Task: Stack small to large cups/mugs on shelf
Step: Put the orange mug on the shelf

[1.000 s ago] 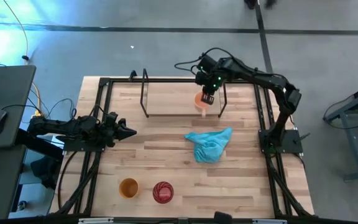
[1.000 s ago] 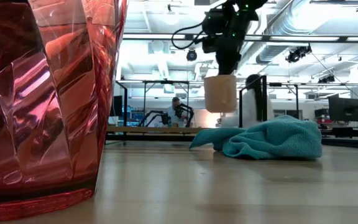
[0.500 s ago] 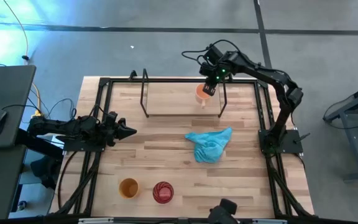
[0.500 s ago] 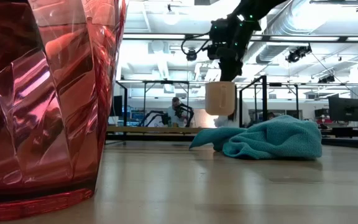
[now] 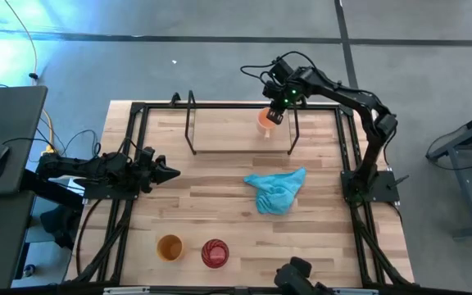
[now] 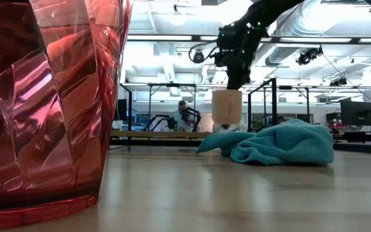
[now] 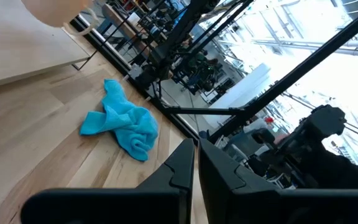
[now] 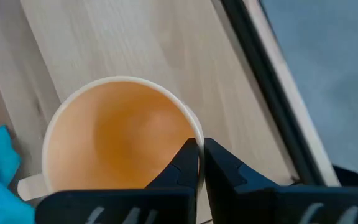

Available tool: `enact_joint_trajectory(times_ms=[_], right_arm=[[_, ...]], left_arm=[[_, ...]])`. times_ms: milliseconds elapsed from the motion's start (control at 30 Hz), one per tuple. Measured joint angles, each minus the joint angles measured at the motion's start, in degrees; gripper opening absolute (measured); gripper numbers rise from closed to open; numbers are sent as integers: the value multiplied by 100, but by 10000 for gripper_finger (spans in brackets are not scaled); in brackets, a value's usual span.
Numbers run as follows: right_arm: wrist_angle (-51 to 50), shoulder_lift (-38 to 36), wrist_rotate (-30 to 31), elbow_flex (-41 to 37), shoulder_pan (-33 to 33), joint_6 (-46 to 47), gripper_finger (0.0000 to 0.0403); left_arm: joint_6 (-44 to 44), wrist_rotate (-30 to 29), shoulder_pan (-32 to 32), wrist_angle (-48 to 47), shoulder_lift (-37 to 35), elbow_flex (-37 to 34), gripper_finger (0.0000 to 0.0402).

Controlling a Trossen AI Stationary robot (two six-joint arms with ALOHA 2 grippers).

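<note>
My right gripper (image 8: 199,149) is shut on the light orange mug (image 5: 265,121), over the right end of the shelf (image 5: 220,131), a light-wood board in a black rod frame. In the low view the mug (image 6: 227,106) hangs upright just above the board; whether its base touches, I cannot tell. The red ribbed cup (image 5: 214,252) and the yellow-orange cup (image 5: 170,247) stand side by side near the table's near edge. My left gripper (image 5: 169,173) waits shut at the table's left side, touching nothing. My right gripper pinches the mug's rim (image 8: 188,127), one finger inside the cup and one outside. The fingers come from above, pointing down. The mug hangs upright below them, its handle (image 8: 30,185) on the far side from the fingers.
A crumpled turquoise cloth (image 5: 275,190) lies on the table just in front of the shelf's right end. The shelf's black rod (image 8: 272,93) runs close beside the mug. The red cup (image 6: 50,96) fills the low view's left. A dark object (image 5: 297,272) shows at the near edge.
My right gripper has carried the mug toward the table's far edge and down, from above the shelf's front to low over its board. The mug has stayed upright in the hold. A dark object has come into view at the near edge.
</note>
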Motion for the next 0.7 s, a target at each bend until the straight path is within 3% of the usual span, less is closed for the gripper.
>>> enact_joint_trajectory(times_ms=[700], right_arm=[[-303,248,-47,-3,-210,-205,0]], left_arm=[[-11,-28,-1,0,0,-1,12]])
